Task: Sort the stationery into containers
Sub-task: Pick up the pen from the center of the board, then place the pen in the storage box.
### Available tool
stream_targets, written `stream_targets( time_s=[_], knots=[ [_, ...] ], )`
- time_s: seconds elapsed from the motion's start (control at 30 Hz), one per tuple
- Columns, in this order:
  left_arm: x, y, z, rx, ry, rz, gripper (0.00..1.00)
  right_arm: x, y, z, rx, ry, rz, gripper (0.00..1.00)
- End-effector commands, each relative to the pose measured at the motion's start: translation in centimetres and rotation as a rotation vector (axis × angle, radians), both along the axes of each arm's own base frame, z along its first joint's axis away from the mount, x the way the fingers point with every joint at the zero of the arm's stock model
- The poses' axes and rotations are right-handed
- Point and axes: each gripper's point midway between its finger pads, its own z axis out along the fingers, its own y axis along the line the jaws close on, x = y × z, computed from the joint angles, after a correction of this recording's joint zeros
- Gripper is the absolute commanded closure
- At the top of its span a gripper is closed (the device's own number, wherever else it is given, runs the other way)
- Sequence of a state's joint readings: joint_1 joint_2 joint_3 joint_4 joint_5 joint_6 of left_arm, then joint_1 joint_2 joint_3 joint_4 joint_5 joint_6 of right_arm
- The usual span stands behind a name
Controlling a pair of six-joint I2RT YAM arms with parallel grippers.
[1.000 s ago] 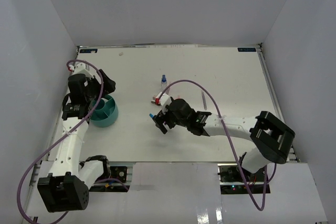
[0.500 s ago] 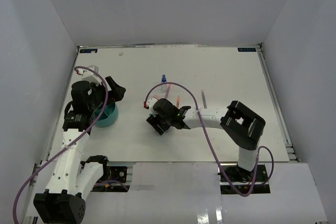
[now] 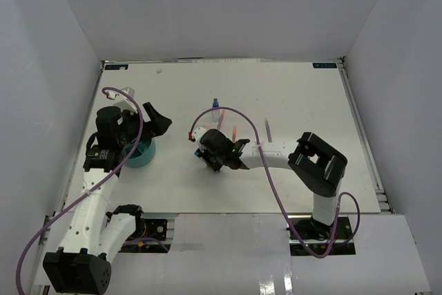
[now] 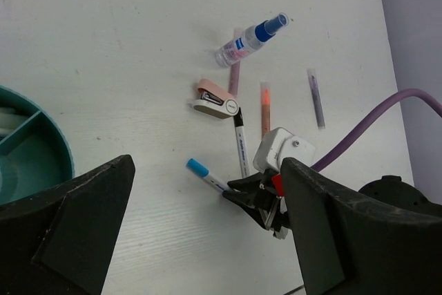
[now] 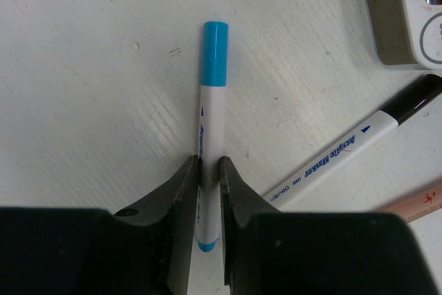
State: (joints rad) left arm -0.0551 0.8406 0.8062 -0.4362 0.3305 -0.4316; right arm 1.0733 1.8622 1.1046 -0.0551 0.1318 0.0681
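A white marker with a blue cap (image 5: pixel 210 101) lies flat on the table, and my right gripper (image 5: pixel 209 164) is shut on its barrel. The left wrist view shows the same marker (image 4: pixel 200 169) sticking out of the right gripper (image 4: pixel 238 195). My left gripper (image 4: pixel 207 240) stands wide open with nothing in it, hovering right of the teal cup (image 4: pixel 59 144). From above, the cup (image 3: pixel 143 155) sits at the table's left, partly under the left gripper (image 3: pixel 153 122). Its inside is split by dividers.
Just beyond the held marker lie a black-capped marker (image 4: pixel 240 144), a pink-white block (image 4: pixel 215 103), an orange pen (image 4: pixel 265 105), a grey pen (image 4: pixel 315 98) and a small blue-capped bottle (image 4: pixel 248 39). The right arm's purple cable (image 3: pixel 228 112) arches over them.
My right gripper has closed from wide open onto the blue-capped marker. The left gripper has shifted slightly right of the cup and stayed open.
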Motion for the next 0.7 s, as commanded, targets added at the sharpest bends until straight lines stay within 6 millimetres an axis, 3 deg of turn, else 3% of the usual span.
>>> stream_targets(
  time_s=[0.0,0.07,0.13,0.17,0.2,0.37,0.53,0.67],
  knots=[
    [-0.7,-1.6,-0.2,-0.067,0.041,-0.053,0.02,-0.5,-0.5,0.8,0.021,-0.009,0.002,0.81],
    [-0.8,-2.2,-0.2,-0.084,0.055,-0.067,0.02,-0.8,-0.7,2.0,0.058,-0.031,0.007,0.85],
    [-0.9,-2.8,-0.3,-0.103,0.079,-0.081,0.02,-0.5,0.1,5.0,0.160,-0.089,0.011,0.89],
    [-0.9,-3.1,-0.3,-0.111,0.086,-0.087,0.02,-0.8,-0.5,5.1,0.175,-0.095,0.010,0.89],
    [-0.9,-3.6,-0.7,-0.120,0.110,-0.101,0.02,-0.8,-0.5,7.1,0.232,-0.126,0.010,0.90],
    [-1.2,-6.1,-0.8,-0.176,0.169,-0.155,0.02,-0.9,-0.9,12.1,0.439,-0.248,0.013,0.90],
    [-1.9,-9.7,-0.3,-0.222,0.198,-0.237,0.02,-0.9,-2.3,14.5,0.551,-0.331,-0.027,0.90],
    [-2.2,-11.9,-0.7,-0.228,0.225,-0.270,0.02,-0.7,-3.2,15.2,0.579,-0.362,-0.059,0.90]
  ],
)
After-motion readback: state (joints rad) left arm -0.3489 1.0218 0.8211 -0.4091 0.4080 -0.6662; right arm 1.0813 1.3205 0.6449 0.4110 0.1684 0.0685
